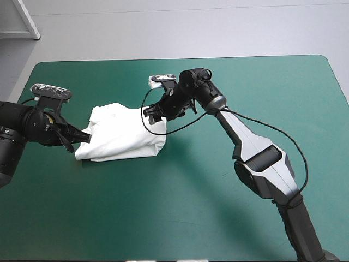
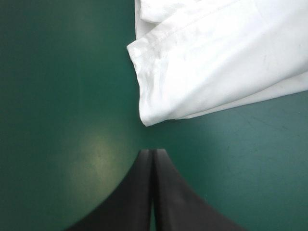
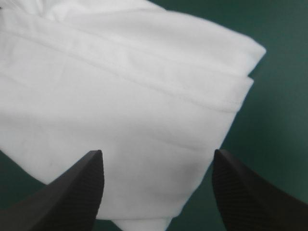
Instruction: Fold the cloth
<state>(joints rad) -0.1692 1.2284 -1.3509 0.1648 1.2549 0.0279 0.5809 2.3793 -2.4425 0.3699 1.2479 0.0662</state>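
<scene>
T-shirt point(image 1: 122, 134) sits as a folded bundle left of table point(image 1: 218, 218) centre. My left gripper point(image 2: 153, 151) is pinched together, empty, just short of its corner; right gripper point(image 3: 156, 154) gapes over it. Soft, light: I'd pinch a hemmed corner.

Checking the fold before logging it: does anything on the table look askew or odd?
Slightly: the T-shirt is a folded bundle, but its layers do not line up; one layer's corner juts past the hemmed edge. No damage shows. The left gripper is shut beside it, the right gripper open over it.
</scene>
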